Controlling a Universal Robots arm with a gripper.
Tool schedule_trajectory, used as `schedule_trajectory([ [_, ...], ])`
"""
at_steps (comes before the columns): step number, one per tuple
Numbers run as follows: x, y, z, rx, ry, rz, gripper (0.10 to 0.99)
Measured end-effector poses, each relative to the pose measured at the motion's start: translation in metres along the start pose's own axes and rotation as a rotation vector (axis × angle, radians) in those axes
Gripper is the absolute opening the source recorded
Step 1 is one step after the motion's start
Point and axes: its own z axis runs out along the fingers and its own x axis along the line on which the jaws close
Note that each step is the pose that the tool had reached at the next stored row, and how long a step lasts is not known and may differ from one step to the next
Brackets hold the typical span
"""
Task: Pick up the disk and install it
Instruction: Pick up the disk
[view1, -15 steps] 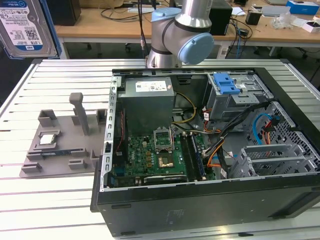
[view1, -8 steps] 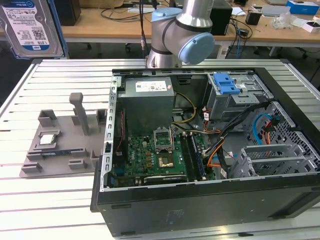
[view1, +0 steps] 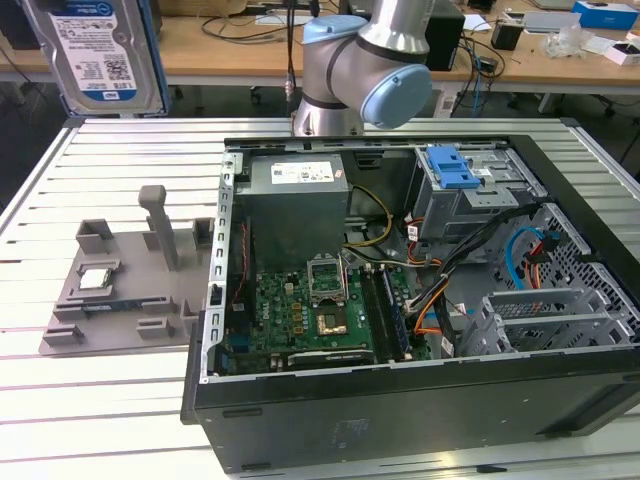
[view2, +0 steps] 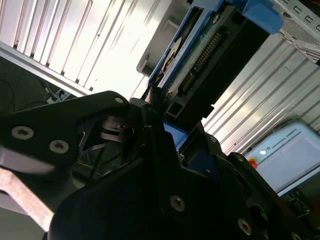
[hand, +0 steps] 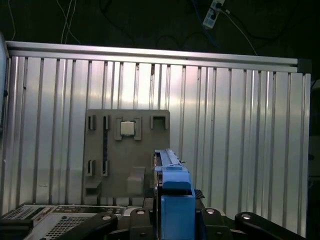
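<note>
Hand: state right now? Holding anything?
Hand: closed on the disk, clamped across its blue carrier rail.

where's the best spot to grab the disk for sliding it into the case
Probably at one end of the disk, pinched across its thin flat body and approached end-on. It is slim, with blue rails along its edges, so an end grip leaves the rails free to slide. The gripper holds it much like that.

Exterior view overlooks table (view1: 130, 150); wrist views hug disk (view2: 200, 52) (hand: 172, 180).
</note>
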Motion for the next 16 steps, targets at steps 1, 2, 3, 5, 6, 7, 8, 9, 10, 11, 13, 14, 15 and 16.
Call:
schedule_trajectory([
  [1, 0.0002, -0.0042, -0.0002, 0.0, 0.0, 0.0, 0.369],
  [2, 0.0005, -0.0106, -0.0004, 0.0, -0.0001, 0.0, 0.369],
  [3, 0.0007, -0.0152, -0.0006, 0.0, 0.0, 0.0, 0.369],
  [5, 0.0013, -0.0271, -0.0011, 0.0, 0.0, 0.0, 0.369],
  [6, 0.0015, -0.0321, -0.0013, 0.0, 0.0, 0.0, 0.369],
  [7, 0.0018, -0.0365, -0.0014, 0.0, -0.0001, 0.0, 0.369],
  [8, 0.002, -0.0414, -0.0016, 0.0, -0.0001, 0.0, 0.369],
  [9, 0.0023, -0.0459, -0.0018, 0.0, -0.0001, 0.0, 0.369],
  [10, 0.0024, -0.0496, -0.002, 0.0, 0.0, 0.0, 0.369],
  [11, 0.0027, -0.0552, -0.0022, 0.0, 0.0, 0.0, 0.369],
  [13, 0.0037, -0.0767, -0.0031, -0.001, -0.0001, 0.0, 0.369],
  [14, 0.004, -0.0826, -0.0033, -0.001, -0.0001, 0.0, 0.369],
  [15, 0.0043, -0.0874, -0.0035, -0.001, 0.0, 0.0, 0.369],
  [16, 0.0045, -0.0919, -0.0037, -0.001, -0.0001, 0.0, 0.369],
])
